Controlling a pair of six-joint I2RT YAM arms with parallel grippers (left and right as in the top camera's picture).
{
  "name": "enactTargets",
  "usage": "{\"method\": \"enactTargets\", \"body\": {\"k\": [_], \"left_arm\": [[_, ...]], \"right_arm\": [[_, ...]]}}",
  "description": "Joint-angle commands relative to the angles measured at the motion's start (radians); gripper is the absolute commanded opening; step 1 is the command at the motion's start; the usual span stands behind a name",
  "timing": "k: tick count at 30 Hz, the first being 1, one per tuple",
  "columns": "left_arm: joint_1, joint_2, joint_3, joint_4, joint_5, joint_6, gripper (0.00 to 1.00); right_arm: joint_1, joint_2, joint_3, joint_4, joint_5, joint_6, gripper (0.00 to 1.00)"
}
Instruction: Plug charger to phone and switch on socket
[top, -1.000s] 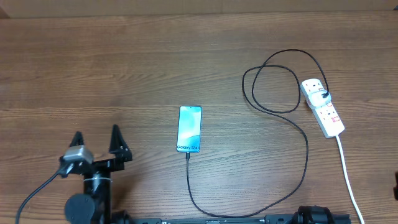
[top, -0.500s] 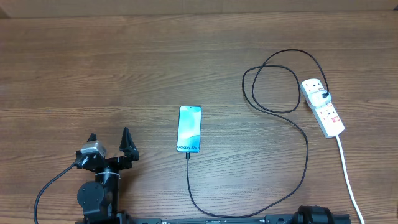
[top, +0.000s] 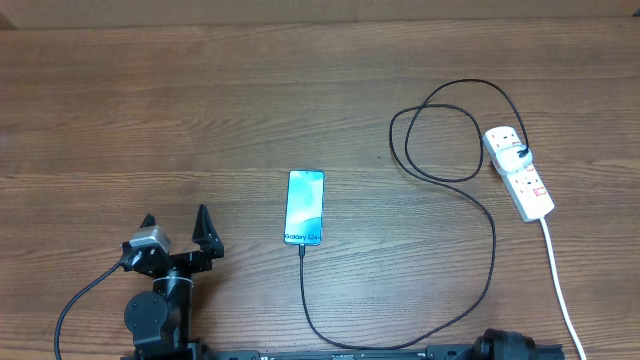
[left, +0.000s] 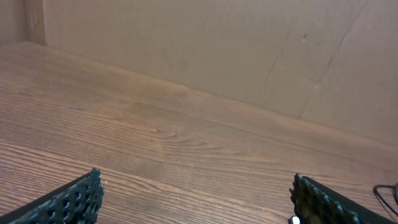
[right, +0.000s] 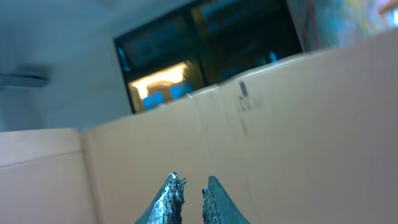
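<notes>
The phone (top: 305, 207) lies flat mid-table, screen lit, "Galaxy S24" text at its near end. The black charger cable (top: 493, 240) runs from the phone's near end, curves along the table front, then loops up to a white plug on the white socket strip (top: 519, 172) at right. Its connector tip (top: 302, 249) sits at the phone's port. My left gripper (top: 176, 215) is open and empty, left of the phone; its wrist view (left: 195, 180) shows only bare wood between the fingers. My right gripper (right: 193, 182) points up at a cardboard wall, fingers nearly together, holding nothing.
The strip's white cord (top: 562, 290) runs to the front right edge. A cardboard wall (left: 186, 43) stands behind the table. Part of the right arm (top: 505, 345) sits at the front edge. A bit of black cable (left: 385, 190) shows at the left wrist view's right edge.
The left arm has come down and shifted slightly right, staying open. A dark part at the right edge has left the overhead view. Phone, cable and strip have not moved.
</notes>
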Motion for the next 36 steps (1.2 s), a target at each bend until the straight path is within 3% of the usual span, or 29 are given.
{"method": "enactTargets", "body": {"k": [1, 20, 22, 24, 26, 27, 31, 36], "left_arm": [[0.005, -0.009, -0.004, -0.003, -0.003, 0.029, 0.99], [0.004, -0.011, -0.004, -0.003, -0.003, 0.029, 1.00], [0.004, -0.011, -0.004, -0.003, -0.003, 0.029, 0.99], [0.004, -0.011, -0.004, -0.003, -0.003, 0.029, 1.00], [0.004, -0.011, -0.004, -0.003, -0.003, 0.029, 1.00], [0.004, -0.011, -0.004, -0.003, -0.003, 0.029, 1.00], [0.004, -0.011, -0.004, -0.003, -0.003, 0.029, 1.00], [0.004, -0.011, -0.004, -0.003, -0.003, 0.029, 0.99]], "right_arm": [[0.041, -0.074, -0.012, -0.011, -0.007, -0.004, 0.13], [0.169, -0.338, -0.027, -0.047, 0.068, -0.140, 0.18], [0.169, -0.338, -0.028, -0.045, 0.069, -0.140, 0.31], [0.169, -0.338, -0.028, -0.033, 0.069, -0.140, 0.55], [0.170, -0.338, -0.033, 0.011, 0.097, -0.140, 0.92], [0.172, -0.337, -0.041, 0.046, 0.126, -0.140, 1.00], [0.172, -0.336, -0.134, 0.264, 0.256, -0.140, 1.00], [0.172, -0.319, -0.340, 0.610, 0.261, -0.140, 1.00]]}}
